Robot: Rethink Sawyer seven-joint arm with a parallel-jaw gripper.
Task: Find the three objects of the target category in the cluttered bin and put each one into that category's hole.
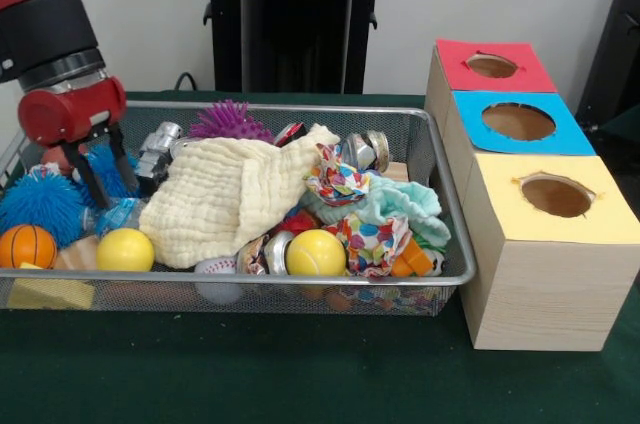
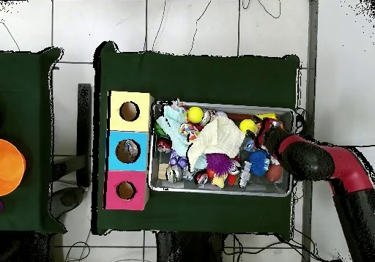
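End effector (image 1: 103, 172) low inside the left end of the wire mesh bin (image 1: 440, 159) as the front view shows it; dark fingers apart, spread, nothing visibly held between them. Directly below and just toward the camera from the fingertips lies a crushed clear bottle (image 1: 118, 214) with blue-and-white label, touching or nearly touching the tips; contact cannot be settled from this view. Its long axis appears to run roughly along the bin's length, slightly tilted, though the crumpling makes this uncertain. Judgement: the coming move turns on a short straight descent, fingers straddling the bottle across its narrow width. Close neighbours: blue spiky ball (image 1: 42, 202) on the outer side, yellow ball (image 1: 125, 250) in front, small orange basketball (image 1: 27, 245) at the corner, cream muslin cloth (image 1: 235, 196) bunched just on the inner side, crushed silver can (image 1: 157, 155) behind it. The cloth edge could snag a finger. No other clear bottles can be picked out; they may sit under the cloth or the patterned fabric (image 1: 372, 234). Well apart, off the bin's opposite end on the green surface (image 1: 250, 374), stand three wooden boxes with holes: red-topped box (image 1: 492, 66), blue-topped box (image 1: 518, 122), yellow-topped box (image 1: 556, 196). Overhead view confirms the arm (image 2: 322, 162) entering over the bin end farthest from the boxes.
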